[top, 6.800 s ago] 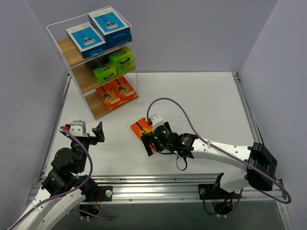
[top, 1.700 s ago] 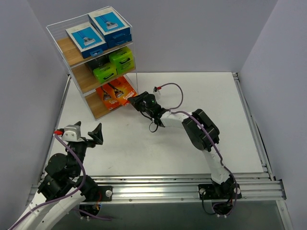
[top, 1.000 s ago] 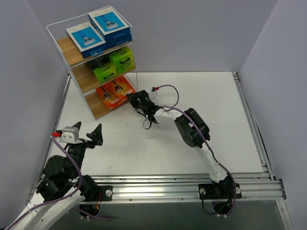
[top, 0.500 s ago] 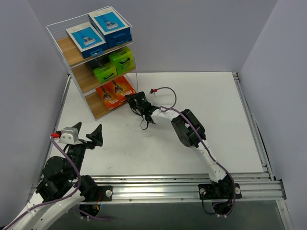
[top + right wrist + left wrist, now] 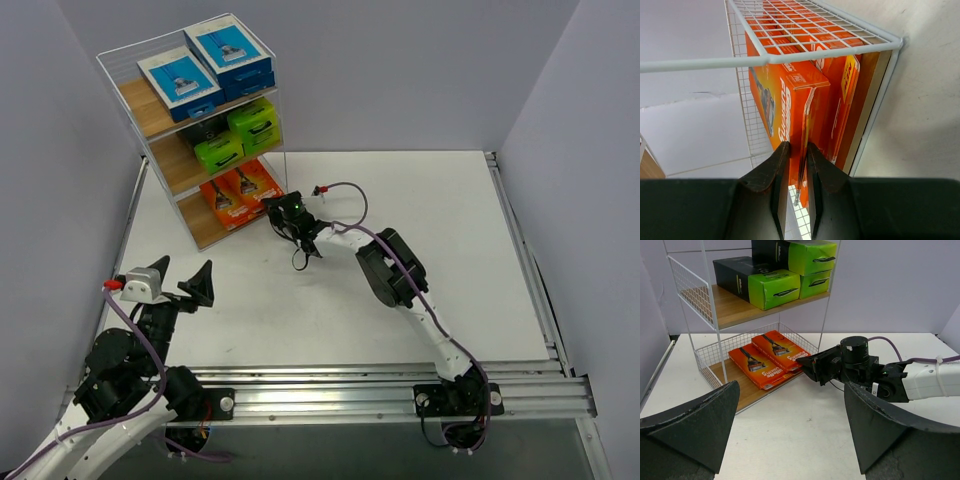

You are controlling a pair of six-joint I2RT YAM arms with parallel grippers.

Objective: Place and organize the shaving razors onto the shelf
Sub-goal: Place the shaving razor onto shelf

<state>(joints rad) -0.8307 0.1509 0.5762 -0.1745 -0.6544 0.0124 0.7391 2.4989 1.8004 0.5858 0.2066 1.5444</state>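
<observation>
A white counter (image 5: 450, 210) between pale grey walls carries the shelf (image 5: 150, 112) at its far left corner. The right arm (image 5: 395, 270) stretches low across the counter to the bottom tier. Its right fingers (image 5: 771, 172) are nearly closed, pinching the thin near edge of an orange razor pack (image 5: 782, 100). That pack lies on top of another on the lowest board, at the wire front rim, beside a third orange pack (image 5: 222, 200). The left arm (image 5: 125, 360) is folded at the near left, well apart from the shelf. Its left fingers (image 5: 695, 425) are spread wide, holding nothing. A broad stretch of counter lies to the right.
</observation>
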